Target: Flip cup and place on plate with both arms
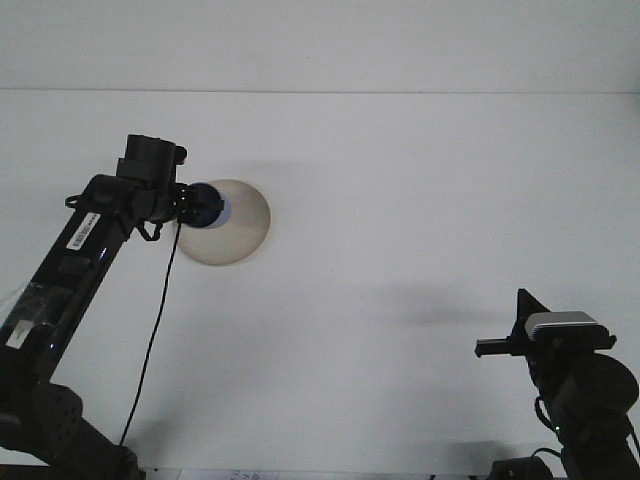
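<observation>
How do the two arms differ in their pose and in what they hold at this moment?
The left arm reaches far forward over the table, while the right arm sits folded low near the front edge. The left gripper holds the blue cup over the left part of the plate; the right gripper holds nothing and is far from both. Both arms are black.

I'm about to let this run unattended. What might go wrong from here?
1. The cup hangs in the left end effector at the plate's left edge; let go there, it might roll off or land on the rim.
2. If it isn't set down level, it could end up on its side.
3. The cable dangling under that arm may snag.
</observation>
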### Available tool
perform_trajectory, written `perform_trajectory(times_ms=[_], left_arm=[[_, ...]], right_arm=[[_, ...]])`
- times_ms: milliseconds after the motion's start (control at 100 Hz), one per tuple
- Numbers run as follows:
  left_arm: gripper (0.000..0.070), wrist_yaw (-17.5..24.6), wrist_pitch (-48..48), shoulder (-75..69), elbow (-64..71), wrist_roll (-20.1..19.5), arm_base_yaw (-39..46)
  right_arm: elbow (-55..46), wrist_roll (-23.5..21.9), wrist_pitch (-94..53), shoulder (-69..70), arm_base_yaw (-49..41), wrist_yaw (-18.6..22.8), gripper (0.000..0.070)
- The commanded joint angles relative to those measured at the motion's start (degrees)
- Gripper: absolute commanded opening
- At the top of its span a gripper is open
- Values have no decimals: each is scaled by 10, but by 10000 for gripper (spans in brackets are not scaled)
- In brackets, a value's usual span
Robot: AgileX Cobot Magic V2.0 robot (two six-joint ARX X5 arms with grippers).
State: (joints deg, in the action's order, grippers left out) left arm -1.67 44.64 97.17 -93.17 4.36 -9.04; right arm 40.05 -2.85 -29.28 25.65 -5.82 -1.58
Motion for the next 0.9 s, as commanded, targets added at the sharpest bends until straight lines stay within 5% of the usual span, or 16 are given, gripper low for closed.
perform_trajectory(times_ms=[0,500,560,730,890], left_arm=[[5,0,0,27,-9,-2,7],[33,1,-23,120,-11,9,15],[120,1,-25,120,-11,9,15],[577,2,-24,119,-21,13,15],[638,2,-22,119,-56,13,15]], right_arm=[[2,-5,5,3,0,1,0],[2,-4,5,3,0,1,0],[2,-4,4,3,0,1,0],[2,-4,4,3,0,1,0],[2,-4,4,3,0,1,0]])
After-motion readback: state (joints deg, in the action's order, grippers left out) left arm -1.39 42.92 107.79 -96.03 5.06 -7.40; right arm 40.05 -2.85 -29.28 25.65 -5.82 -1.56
